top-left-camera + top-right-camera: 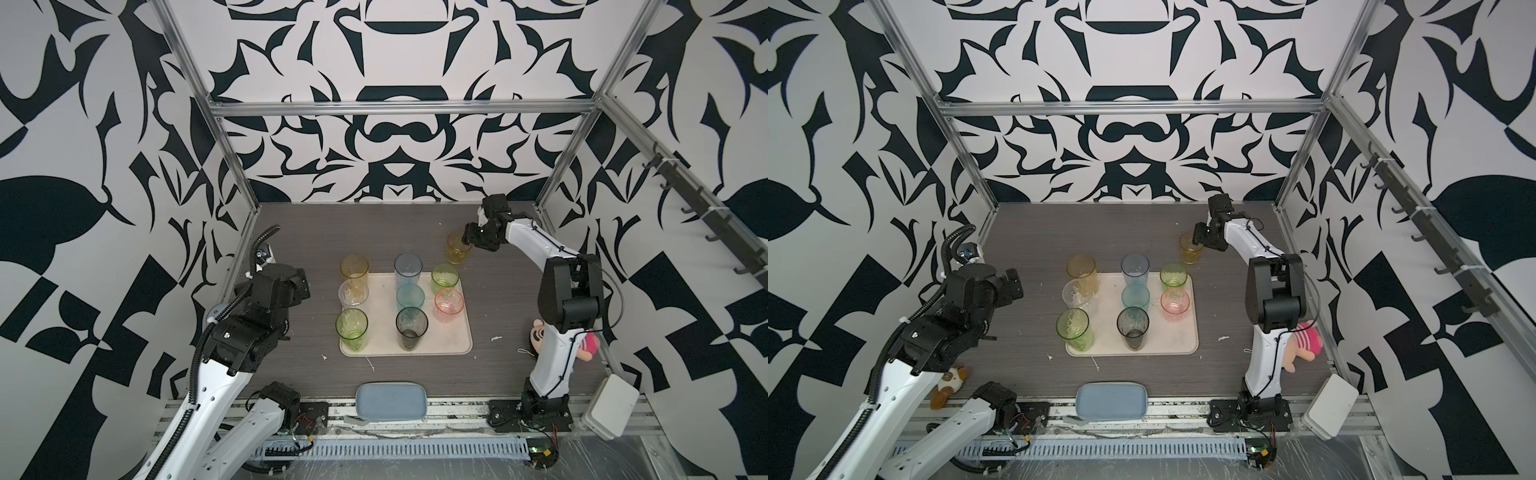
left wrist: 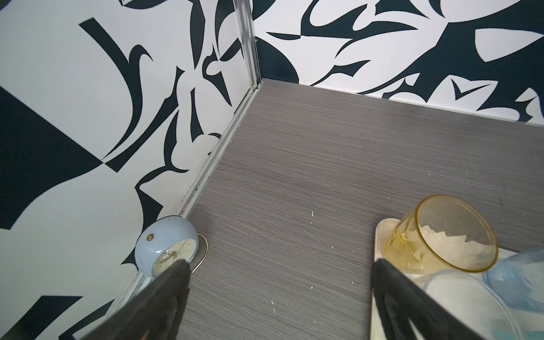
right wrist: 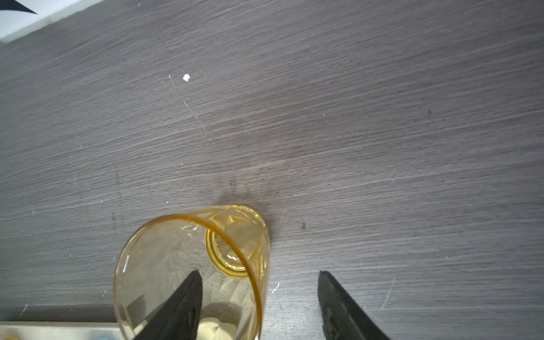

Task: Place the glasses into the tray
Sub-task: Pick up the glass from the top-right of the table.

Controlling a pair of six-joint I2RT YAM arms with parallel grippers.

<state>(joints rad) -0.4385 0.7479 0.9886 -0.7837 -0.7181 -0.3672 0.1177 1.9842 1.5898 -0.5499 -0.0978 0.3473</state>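
Note:
The cream tray lies mid-table with several tinted glasses upright on it: tall yellow, colourless, tall green, tall blue, teal, smoky grey, short green and pink. A short amber glass stands on the table just past the tray's far right corner. My right gripper is open over it, one finger inside the amber glass and one outside, its wall between them. My left gripper is open and empty, left of the tray.
A blue-grey pad lies at the front edge. A plush doll sits behind the right arm and a small toy under the left arm. A blue clock leans on the left wall. White scraps dot the table.

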